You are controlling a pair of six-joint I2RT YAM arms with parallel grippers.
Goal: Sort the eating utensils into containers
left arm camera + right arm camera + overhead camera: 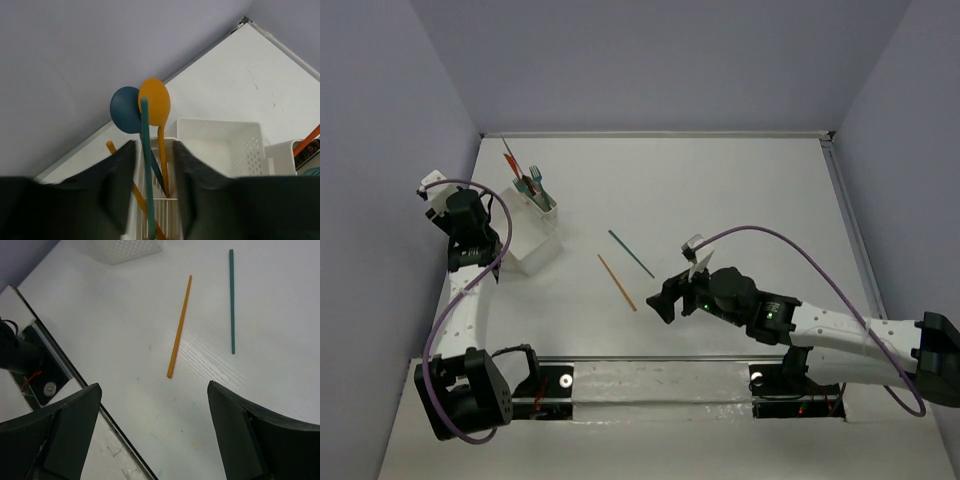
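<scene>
The white organiser [538, 238] stands at the left of the table. Teal forks and red utensils [528, 178] stick out of its far end. My left gripper [480, 238] is at its left side. In the left wrist view the left gripper [155, 187] is open above a compartment [220, 145]. A teal stick [145, 165] stands loosely between its fingers, beside an orange spoon [155, 100], a dark blue spoon [124, 110] and an orange stick [112, 148]. My right gripper [666, 298] is open and empty, just right of an orange stick [617, 282] and a teal stick [631, 253] lying on the table.
In the right wrist view, the orange stick [180, 325] and teal stick [232, 300] lie ahead of the open gripper [155, 435]. A corner of the organiser [127, 247] is at the top. The table's front edge [55, 360] runs at the left.
</scene>
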